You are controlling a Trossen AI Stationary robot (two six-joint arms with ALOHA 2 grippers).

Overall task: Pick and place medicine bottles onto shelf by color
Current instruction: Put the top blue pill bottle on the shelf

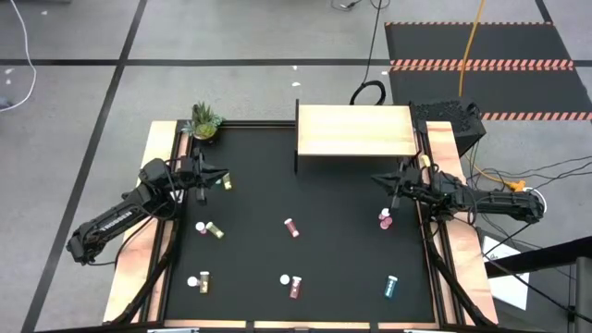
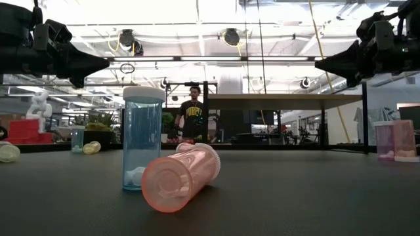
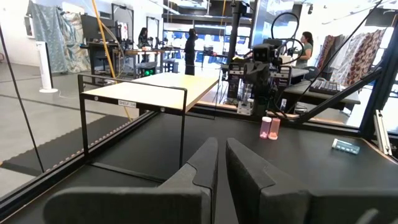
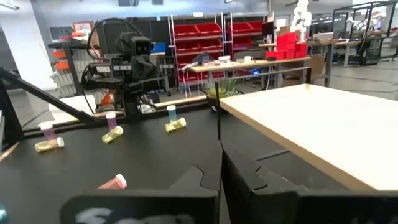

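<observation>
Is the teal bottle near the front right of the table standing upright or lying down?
Lying down. In the high view the teal bottle shows its full length flat on the black table.

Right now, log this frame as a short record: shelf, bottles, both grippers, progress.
shelf: pale wood shelf at the table's far edge, top bare
bottles: all on the black table, mostly in pairs; pink pair nearest the right gripper
left gripper: shut, empty, above the table's left side
right gripper: shut, empty, beside the shelf
progress: nothing placed yet
</observation>
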